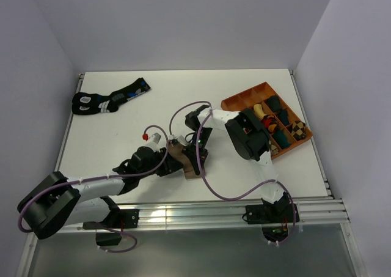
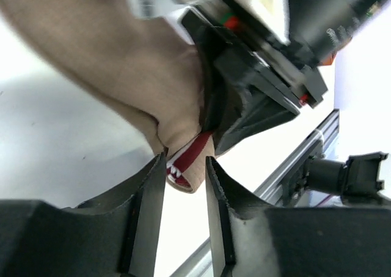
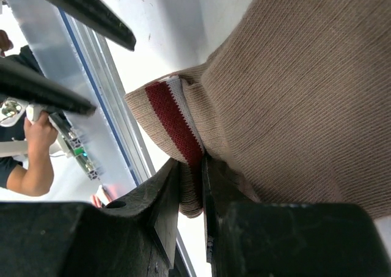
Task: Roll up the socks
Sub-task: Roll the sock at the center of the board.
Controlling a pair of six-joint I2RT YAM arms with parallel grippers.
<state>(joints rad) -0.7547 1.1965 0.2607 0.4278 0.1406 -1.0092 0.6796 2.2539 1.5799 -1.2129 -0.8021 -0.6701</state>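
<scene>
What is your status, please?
Right tool shut on maroon-and-white cuff of long tan-brown cloth sock. Left tool at same cuff, grip unclear. Black patterned socks lie apart.

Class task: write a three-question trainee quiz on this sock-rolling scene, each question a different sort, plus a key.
1. True or false: the right gripper pinches, between its jaws, the tan-brown ribbed cloth sock at its maroon-and-white striped cuff.
2. The black cloth socks with blue and white marks lie: A) far left on the white table B) near right C) between the arms.
3. Fill in: the orange compartment tray stands on the table's ____ side.
Key: 1 true; 2 A; 3 right.
</scene>
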